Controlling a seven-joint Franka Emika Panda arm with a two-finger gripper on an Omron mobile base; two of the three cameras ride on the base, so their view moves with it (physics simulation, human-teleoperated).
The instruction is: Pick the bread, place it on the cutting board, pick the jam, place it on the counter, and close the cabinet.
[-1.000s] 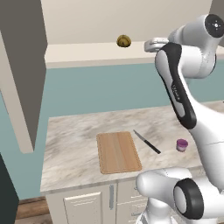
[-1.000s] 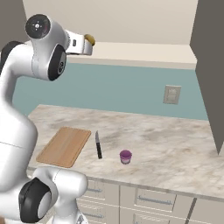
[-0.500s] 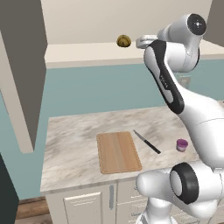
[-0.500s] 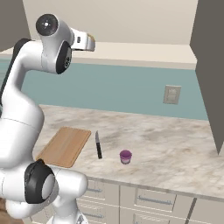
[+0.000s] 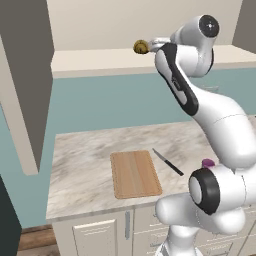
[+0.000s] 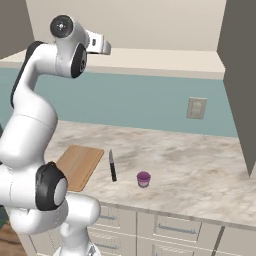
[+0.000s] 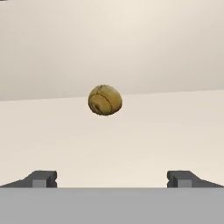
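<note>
A flat teal-blue wall (image 5: 120, 105) runs behind the worktop, matte and evenly lit, with no strong shadows anywhere. On it, in the right base view, sits a small cream rectangular wall socket plate (image 6: 196, 108). A strip of warm brown wooden floor (image 5: 36, 239) shows at the lower left of the left base view, next to a dark, nearly black upright panel (image 5: 8, 220) at the frame's edge.

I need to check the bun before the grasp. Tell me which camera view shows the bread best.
The hand view: the bread sits whole and unobstructed on the cream cabinet shelf, ahead of the open gripper, crust lines visible. The left base view shows it small, beside the arm's hand. In the right base view the arm blocks it.
</note>
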